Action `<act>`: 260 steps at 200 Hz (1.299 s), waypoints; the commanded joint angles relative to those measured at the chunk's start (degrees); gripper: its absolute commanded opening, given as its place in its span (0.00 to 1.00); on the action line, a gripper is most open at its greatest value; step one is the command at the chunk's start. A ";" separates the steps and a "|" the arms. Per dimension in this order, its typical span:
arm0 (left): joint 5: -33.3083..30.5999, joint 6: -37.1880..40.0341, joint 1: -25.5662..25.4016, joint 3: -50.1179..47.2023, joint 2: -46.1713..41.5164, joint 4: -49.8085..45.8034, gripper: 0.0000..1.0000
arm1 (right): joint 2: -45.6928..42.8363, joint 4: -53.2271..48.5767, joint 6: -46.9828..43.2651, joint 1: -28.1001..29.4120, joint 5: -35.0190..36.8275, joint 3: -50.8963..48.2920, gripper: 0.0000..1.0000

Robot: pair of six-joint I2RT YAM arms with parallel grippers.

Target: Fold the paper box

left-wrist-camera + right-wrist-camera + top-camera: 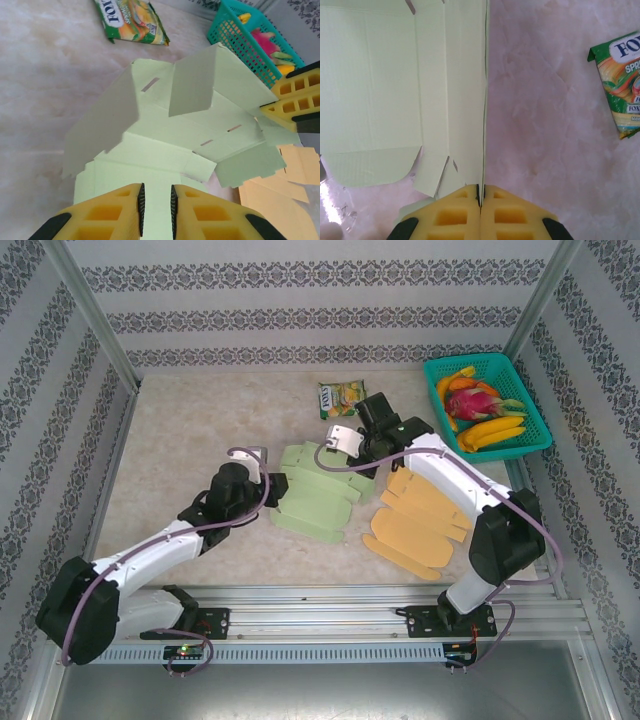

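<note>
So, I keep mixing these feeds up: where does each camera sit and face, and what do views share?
Top external: above and behind the arms, looking down on the table; both arms show.
Left wrist: on the left arm, past the left gripper, over the green paper box toward the basket.
Right wrist: on the right arm, past the right gripper, along the box's edge.
Shared: both wrist views show the box and snack packet.

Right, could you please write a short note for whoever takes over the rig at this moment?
Left gripper: jaws slightly apart at the near panel of the light green paper box; grip unclear.
Right gripper: shut on a flap edge on the box's far side.
Box: mid-table, beside the flat, unfolded orange paper box.
Done: some flaps stand raised.
Left: fold up the walls, tuck the flaps.
</note>
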 commanded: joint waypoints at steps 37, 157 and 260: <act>-0.82 4.93 -1.85 3.64 9.27 6.47 0.23 | 0.79 -5.30 0.47 -3.24 -10.58 2.95 0.00; -8.41 4.09 1.15 3.98 14.95 9.23 0.22 | 4.68 -6.30 -3.58 -3.82 -10.93 2.58 0.00; -5.85 1.27 6.96 3.12 17.43 9.90 0.21 | 3.63 -2.20 -4.32 -3.20 -9.37 -0.27 0.00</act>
